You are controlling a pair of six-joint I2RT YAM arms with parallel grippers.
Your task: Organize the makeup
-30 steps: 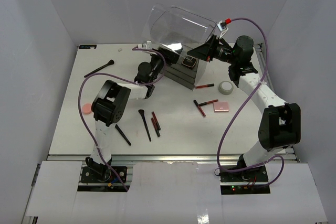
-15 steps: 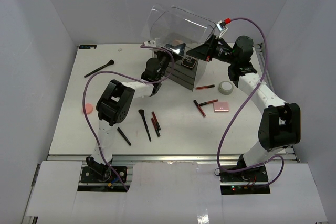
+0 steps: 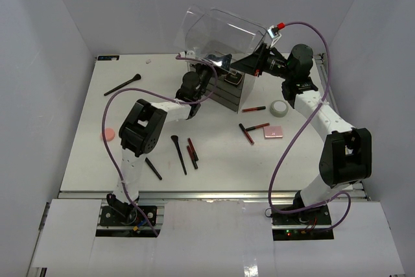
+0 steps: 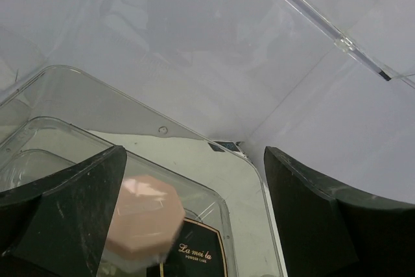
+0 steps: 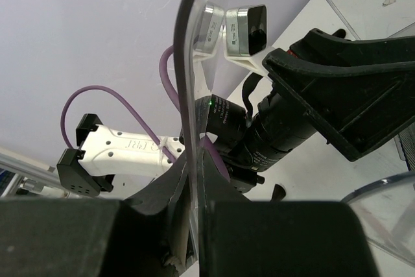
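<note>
White tabletop and pale walls close me in. Gold lettering on a black case reads "La mei la" over "POWDER CASE"; it lies at the top of the clear box, which stands far middle with dark drawers below. Just beside it is a peach-pink octagonal piece, blurred, close to one finger of my left claw. That claw is spread wide over the box top with nothing in its grasp. My right claw is pinched tight on the edge of the clear lid, which is tipped up.

Loose on the table:
- a pink round compact, left
- a long brush, far left
- another brush beside red-and-black sticks, near middle
- a pink square compact and a white round jar, right
</note>
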